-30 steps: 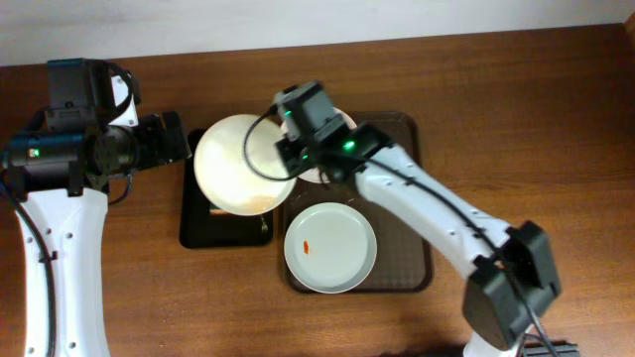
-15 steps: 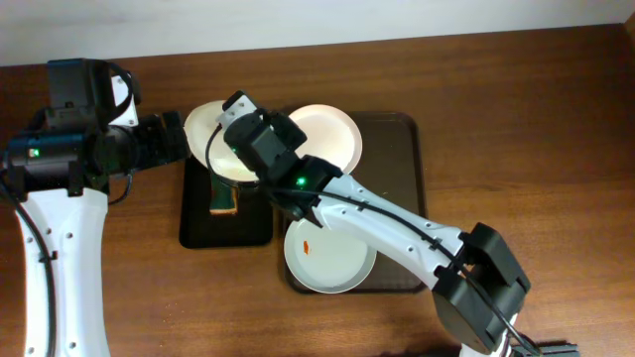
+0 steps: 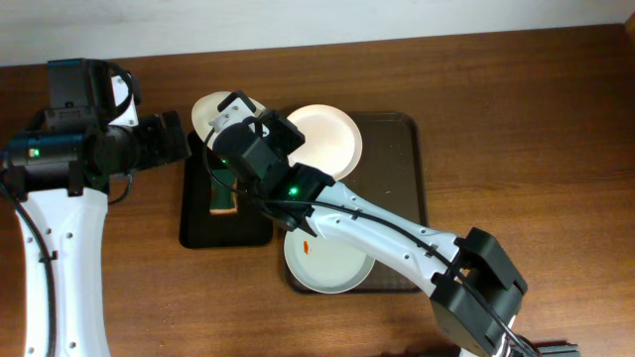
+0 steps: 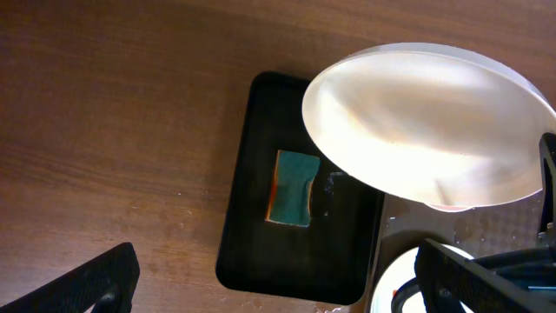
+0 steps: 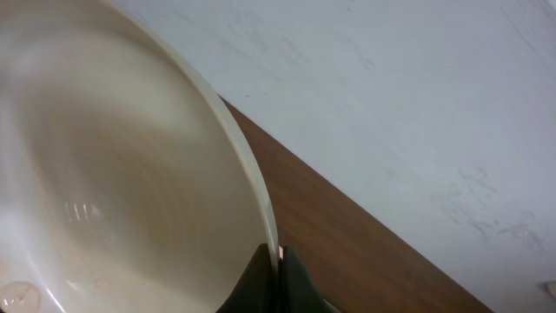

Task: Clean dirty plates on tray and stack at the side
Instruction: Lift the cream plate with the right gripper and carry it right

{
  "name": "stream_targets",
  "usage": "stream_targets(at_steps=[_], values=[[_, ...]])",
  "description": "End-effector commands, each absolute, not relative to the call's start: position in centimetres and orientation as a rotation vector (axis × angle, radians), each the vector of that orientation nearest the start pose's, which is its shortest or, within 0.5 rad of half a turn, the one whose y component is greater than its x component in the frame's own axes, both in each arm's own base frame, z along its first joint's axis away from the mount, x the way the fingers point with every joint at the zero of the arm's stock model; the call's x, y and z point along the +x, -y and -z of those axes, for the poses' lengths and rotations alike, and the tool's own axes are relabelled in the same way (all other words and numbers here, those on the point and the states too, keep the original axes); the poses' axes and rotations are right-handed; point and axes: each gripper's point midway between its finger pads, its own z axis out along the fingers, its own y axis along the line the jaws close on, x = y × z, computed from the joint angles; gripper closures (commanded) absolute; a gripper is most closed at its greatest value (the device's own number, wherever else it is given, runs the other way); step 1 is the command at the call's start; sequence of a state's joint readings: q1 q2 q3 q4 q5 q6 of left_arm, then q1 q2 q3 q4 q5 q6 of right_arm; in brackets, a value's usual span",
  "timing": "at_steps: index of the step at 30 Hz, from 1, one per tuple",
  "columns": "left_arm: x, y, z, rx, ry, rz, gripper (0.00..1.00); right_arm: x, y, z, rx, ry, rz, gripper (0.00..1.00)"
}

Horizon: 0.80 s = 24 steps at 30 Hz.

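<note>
Right wrist shows the right hand (image 5: 276,263) clamped on the rim of a tilted plate (image 5: 113,174), with the wooden table and white wall beyond. So thin an edge grip may slip and drop it. Left hand (image 4: 278,285) gapes wide, empty.

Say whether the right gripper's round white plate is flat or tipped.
Tipped: the round white plate looks oval, rim pinched by right gripper.

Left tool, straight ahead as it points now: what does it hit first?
Probably the black tray, at its bare end past the sponge; the left tool stands open. The held plate sits off to the right, though depth is unclear.
</note>
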<state>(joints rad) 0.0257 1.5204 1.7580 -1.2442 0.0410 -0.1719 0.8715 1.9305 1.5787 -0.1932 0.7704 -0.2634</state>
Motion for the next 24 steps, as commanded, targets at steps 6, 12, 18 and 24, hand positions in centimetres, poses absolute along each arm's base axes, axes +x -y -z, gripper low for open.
stream_targets(at_steps=[6,12,18,24], values=[[36.2,-0.4,-29.3,-0.231,-2.546,0.099,0.0,43.1,-32.7,-26.0,-0.602,-1.824,0.404,0.96],[36.2,-0.4,-29.3,-0.23,-2.546,0.099,0.0,43.0,-32.0,-26.5,-0.617,-1.795,0.515,0.96],[36.2,-0.4,-29.3,-0.231,-2.546,0.099,0.0,42.2,-32.8,-26.1,-0.711,-1.778,0.56,0.96],[36.2,-0.4,-29.3,-0.23,-2.546,0.099,0.0,42.3,-31.6,-26.2,-0.551,-1.808,0.558,0.96]])
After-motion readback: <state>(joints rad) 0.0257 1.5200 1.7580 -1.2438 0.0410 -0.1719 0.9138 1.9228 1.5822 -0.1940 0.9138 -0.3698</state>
